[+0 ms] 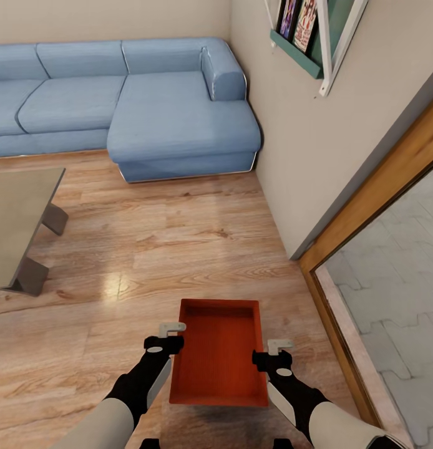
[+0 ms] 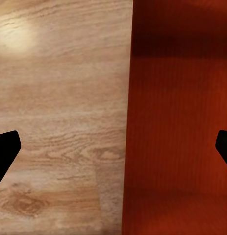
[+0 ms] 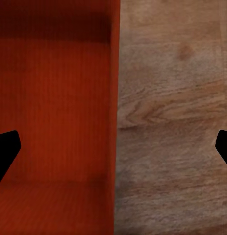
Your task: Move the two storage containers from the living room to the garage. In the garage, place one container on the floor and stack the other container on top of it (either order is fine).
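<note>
Living room. One orange-red storage container point(image 1: 219, 352) held level above the wood-plank floor point(image 1: 148, 249), between left gripper point(image 1: 172, 335) and right gripper point(image 1: 272, 351). Wrist views: each gripper's fingers spread wide, straddling a long wall of the tray, one fingertip inside, one outside. Whether pads actually clamp the walls: cannot tell.

Risks, judged: uneven arm motion while driving could tilt or drop the tray. Doorframe point(image 1: 366, 206) close on right; clipping it in a turn likely. Blue sofa point(image 1: 173, 118) ahead, well apart.
</note>
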Controlling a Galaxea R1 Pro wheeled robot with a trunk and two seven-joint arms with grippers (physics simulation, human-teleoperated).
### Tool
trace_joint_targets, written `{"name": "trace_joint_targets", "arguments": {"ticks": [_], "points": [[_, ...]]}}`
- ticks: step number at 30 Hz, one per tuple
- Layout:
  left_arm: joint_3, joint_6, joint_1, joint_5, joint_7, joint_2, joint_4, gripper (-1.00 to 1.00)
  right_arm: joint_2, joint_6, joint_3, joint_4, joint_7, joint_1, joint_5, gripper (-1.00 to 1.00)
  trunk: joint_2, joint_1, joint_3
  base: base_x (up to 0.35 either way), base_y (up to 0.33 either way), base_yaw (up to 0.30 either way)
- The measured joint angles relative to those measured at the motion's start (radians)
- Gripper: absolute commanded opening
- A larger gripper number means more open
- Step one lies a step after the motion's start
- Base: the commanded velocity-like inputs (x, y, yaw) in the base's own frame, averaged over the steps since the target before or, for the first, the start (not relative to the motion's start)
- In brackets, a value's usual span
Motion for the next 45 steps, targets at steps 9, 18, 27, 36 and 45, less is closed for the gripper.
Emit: {"name": "trace_joint_targets", "arguments": {"ticks": [9,18,27,36,45], "points": [[0.000,0.010,0.000,0.001,-0.001,-0.004,0.003,1.00,0.000,-0.002,0.000,0.000,0.002,0.000,0.000,1.00,-0.063,0.035,-0.028,0.000,0.000,0.000],[0.000,0.012,0.000,0.002,-0.010,-0.003,0.007,1.00,-0.011,0.040,-0.001,0.001,0.003,0.000,-0.001,1.00,-0.126,0.069,-0.056,0.000,0.000,0.000],[0.000,0.012,0.000,0.000,-0.013,-0.004,0.034,1.00,-0.023,0.077,-0.003,0.001,0.011,0.000,-0.005,1.00,-0.189,0.104,-0.085,0.000,0.000,0.000],[0.001,0.003,0.000,-0.003,-0.012,-0.002,0.069,1.00,-0.022,0.069,-0.003,0.002,0.011,0.000,-0.005,1.00,-0.252,0.138,-0.113,0.000,0.000,0.000],[0.001,-0.002,0.000,-0.004,-0.008,-0.003,0.075,1.00,-0.021,0.068,-0.003,0.003,0.011,0.000,-0.005,1.00,-0.315,0.173,-0.141,0.000,0.000,0.000]]}}
